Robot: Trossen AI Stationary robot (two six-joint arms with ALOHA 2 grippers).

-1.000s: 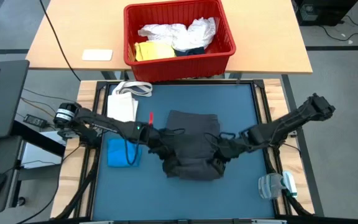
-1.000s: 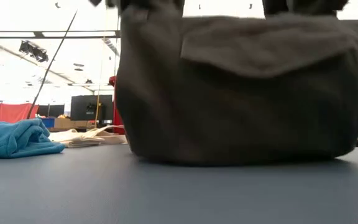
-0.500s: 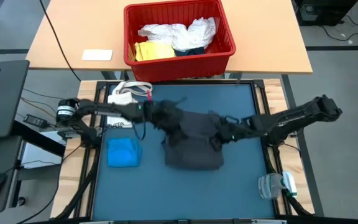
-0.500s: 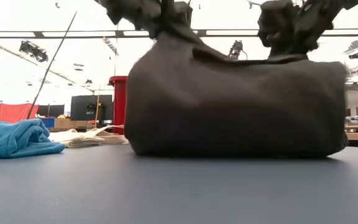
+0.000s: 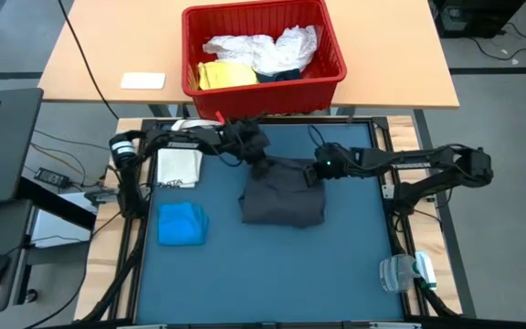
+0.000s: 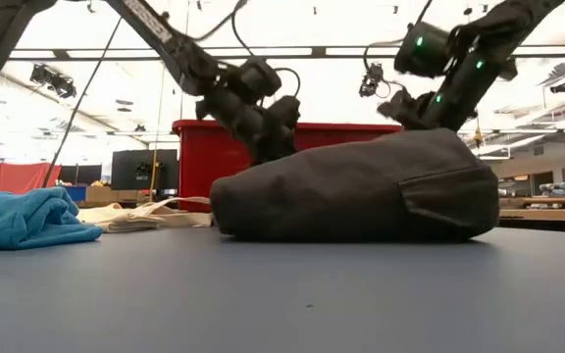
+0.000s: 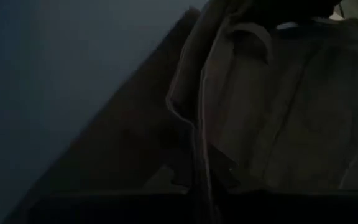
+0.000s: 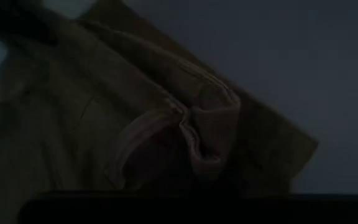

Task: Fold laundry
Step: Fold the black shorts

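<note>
I had both sets of jaws clamped on the dark grey garment's (image 5: pixel 281 201) far edge, lying folded on the worktop (image 5: pixel 272 274).

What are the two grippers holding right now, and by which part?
Both sit at the far edge of the dark grey garment: left gripper at one corner, right gripper at the other. Whether either is clamped on it cannot be told.

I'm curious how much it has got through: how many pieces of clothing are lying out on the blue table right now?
2: a dark grey garment mid-table between the left gripper and right gripper, and a folded bright blue one near the left edge. More laundry sits in the red basket.
</note>
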